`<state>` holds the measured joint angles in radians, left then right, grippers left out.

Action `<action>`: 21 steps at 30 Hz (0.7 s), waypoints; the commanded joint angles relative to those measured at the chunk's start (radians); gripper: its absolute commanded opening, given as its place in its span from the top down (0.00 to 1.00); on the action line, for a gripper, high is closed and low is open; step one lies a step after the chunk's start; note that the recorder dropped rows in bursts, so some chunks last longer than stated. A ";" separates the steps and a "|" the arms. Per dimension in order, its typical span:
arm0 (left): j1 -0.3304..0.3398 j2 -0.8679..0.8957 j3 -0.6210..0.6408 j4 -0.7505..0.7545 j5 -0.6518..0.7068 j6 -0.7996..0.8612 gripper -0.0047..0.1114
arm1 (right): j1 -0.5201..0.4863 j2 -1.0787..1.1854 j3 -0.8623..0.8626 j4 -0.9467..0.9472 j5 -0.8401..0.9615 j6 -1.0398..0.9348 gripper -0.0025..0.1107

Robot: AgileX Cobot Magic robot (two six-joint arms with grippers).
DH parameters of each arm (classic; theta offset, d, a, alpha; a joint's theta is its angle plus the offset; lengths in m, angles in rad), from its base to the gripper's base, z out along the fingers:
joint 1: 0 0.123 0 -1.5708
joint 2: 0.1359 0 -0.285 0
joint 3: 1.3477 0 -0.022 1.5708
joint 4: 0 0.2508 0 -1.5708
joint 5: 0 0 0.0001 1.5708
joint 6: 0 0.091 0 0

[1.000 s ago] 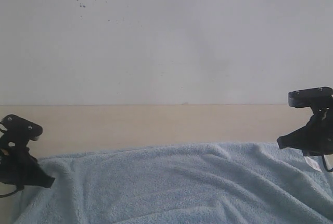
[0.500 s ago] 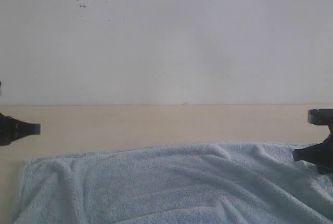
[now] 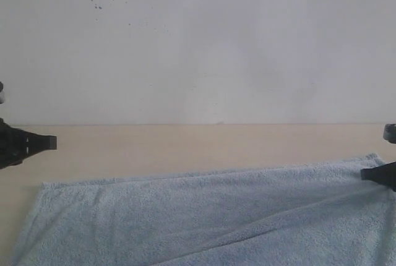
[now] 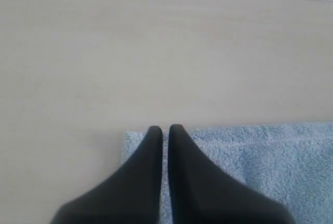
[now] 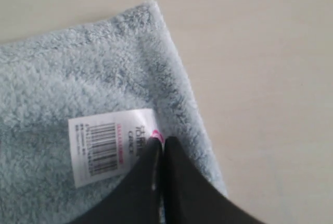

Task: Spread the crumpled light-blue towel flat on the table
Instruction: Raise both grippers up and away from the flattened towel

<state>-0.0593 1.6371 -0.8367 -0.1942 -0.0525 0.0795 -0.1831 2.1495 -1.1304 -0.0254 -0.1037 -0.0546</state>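
One light-blue towel [image 3: 204, 216] is spread almost flat on the one beige table [image 3: 185, 145], and one white barcode tag [image 5: 109, 143] is sewn near its corner. Two grippers are counted. The left gripper [image 4: 162, 130] is closed to a thin slit above a towel corner with nothing held, and the right gripper [image 5: 157, 141] is closed at the tag's edge, where a grip on the cloth cannot be told.

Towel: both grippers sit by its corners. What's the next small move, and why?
Probably lift the left gripper and right gripper, both shut, straight up and clear: the towel lies nearly flat on the table, both visible corners squared, only a faint diagonal ridge showing.
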 commanded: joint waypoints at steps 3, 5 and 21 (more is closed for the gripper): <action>-0.084 -0.006 -0.004 0.072 -0.045 0.008 0.93 | -0.028 -0.001 0.011 -0.010 -0.007 0.047 0.97; -0.105 -0.006 -0.004 0.121 -0.052 0.008 0.93 | -0.028 -0.034 0.011 -0.010 -0.002 0.098 0.97; -0.136 -0.006 0.039 0.139 -0.007 0.008 0.93 | -0.026 -0.304 0.045 -0.004 0.718 0.151 0.97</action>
<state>-0.1882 1.6371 -0.8184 -0.0594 -0.0630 0.0864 -0.2021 1.8737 -1.1124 -0.0300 0.4693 0.1340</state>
